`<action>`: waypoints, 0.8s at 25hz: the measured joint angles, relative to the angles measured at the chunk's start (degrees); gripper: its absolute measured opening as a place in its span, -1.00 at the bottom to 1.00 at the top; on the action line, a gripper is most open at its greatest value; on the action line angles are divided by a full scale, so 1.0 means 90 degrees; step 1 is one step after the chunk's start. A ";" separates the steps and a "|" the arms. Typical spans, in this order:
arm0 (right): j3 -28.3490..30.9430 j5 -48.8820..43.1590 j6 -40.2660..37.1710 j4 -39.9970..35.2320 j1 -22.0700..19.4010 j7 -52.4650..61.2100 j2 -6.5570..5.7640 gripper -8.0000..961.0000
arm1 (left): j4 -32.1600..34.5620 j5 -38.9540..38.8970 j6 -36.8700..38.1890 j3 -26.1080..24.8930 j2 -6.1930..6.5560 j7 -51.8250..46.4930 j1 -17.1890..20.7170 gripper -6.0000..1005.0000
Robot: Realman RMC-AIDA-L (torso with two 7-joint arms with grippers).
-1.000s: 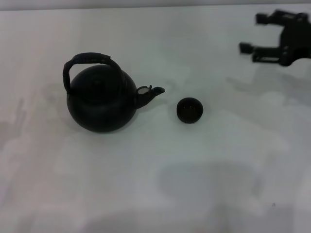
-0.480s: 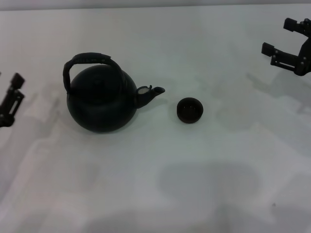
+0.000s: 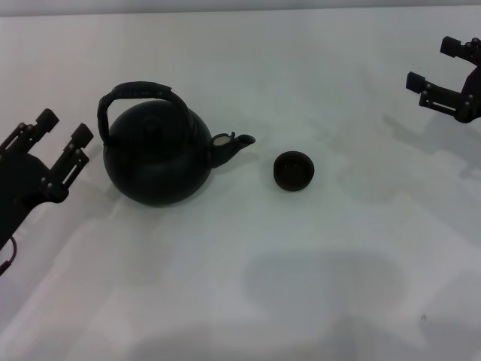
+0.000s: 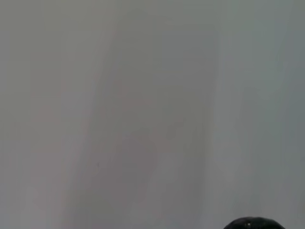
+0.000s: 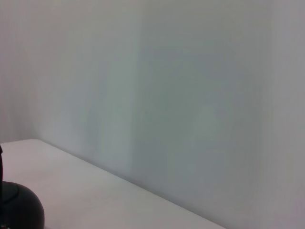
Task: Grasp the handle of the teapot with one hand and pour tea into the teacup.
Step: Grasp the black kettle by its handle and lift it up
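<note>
The large round black teapot (image 3: 156, 156) stands on the white table, left of centre, its spout (image 3: 233, 143) pointing right. Its thick black arched handle (image 3: 134, 93) curves over the lid, upright. The tiny black teacup (image 3: 293, 171) stands to the right of the spout, apart from it. My left gripper (image 3: 64, 126) is open and empty, at the left edge, a short way left of the teapot. My right gripper (image 3: 434, 64) is open and empty at the far right edge. A dark rounded shape, probably the teapot (image 5: 19, 210), shows in a corner of the right wrist view.
The white table (image 3: 301, 286) stretches around the teapot and cup. The left wrist view shows a plain grey surface with a small dark rounded edge (image 4: 252, 223) at its border.
My left gripper has come in from the left edge toward the teapot. My right gripper moved out to the right edge, then held. Teapot and cup have not moved.
</note>
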 joint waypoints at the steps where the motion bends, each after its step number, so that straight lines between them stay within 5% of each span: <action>1: 0.0001 0.0001 0.0006 -0.0001 -0.0002 0.0000 0.0000 0.80 | 0.0002 0.0016 -0.0038 0.0004 -0.0001 -0.0028 -0.0009 -0.03; 20: 0.0010 0.0005 0.0013 0.0007 0.0009 -0.0056 0.0000 0.79 | 0.0040 0.0303 -0.0854 0.0025 0.0091 -0.1057 -0.0517 -0.05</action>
